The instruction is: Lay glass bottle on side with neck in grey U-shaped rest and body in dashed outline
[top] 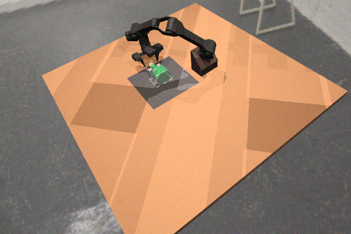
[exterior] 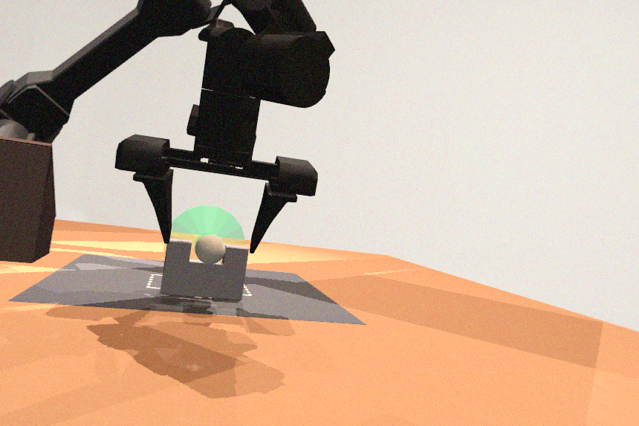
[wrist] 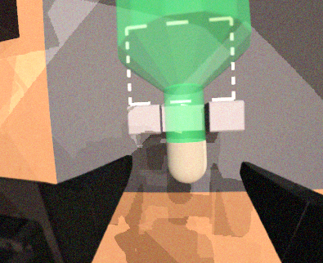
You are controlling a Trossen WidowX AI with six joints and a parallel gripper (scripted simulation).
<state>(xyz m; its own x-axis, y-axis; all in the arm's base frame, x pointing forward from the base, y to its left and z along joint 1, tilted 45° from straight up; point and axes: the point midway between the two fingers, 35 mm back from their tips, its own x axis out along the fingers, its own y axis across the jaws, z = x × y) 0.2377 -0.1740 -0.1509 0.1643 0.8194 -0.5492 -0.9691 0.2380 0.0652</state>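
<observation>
Hand: standing wide (top: 150, 63) (exterior: 209, 247) (wrist: 186, 161), its fingers pointing down on either side of the stopper and apart from it; nothing is held.
Stopper: cream and rounded (top: 150, 64) (exterior: 209, 249) (wrist: 186, 161), at the neck's end, reaching past the rest on the hand's side.
Rest: grey U (top: 149, 70) (exterior: 203, 281) (wrist: 226, 116), upright on the mat, with the neck across its slot between the two uprights.
Bottle: green glass (top: 160, 73) (exterior: 206, 220) (wrist: 184, 45), on its side, neck at the rest, body running away over the outline.
Outline: white dashes (top: 156, 86) (exterior: 149, 281) (wrist: 233, 82), partly seen through the glass; whether the body lies wholly inside, I cannot tell from these angles.
Mat: dark grey (top: 154, 102) (exterior: 320, 307) (wrist: 289, 143), under rest and outline.
Base: dark box (top: 195, 65) (exterior: 25, 198) (wrist: 0, 20), beyond the mat, well apart from the bottle.
Step in hand: letting go, I judge; laying down looks done, or nearly, leaving only the retreat.
Next move: back straight up, slowly, fingers kept wide until well above the glass. Closing early or drifting sideways could knock the neck or a rest upright and roll the bottle. Once away, check that the body sits steady and within the dashes.
</observation>
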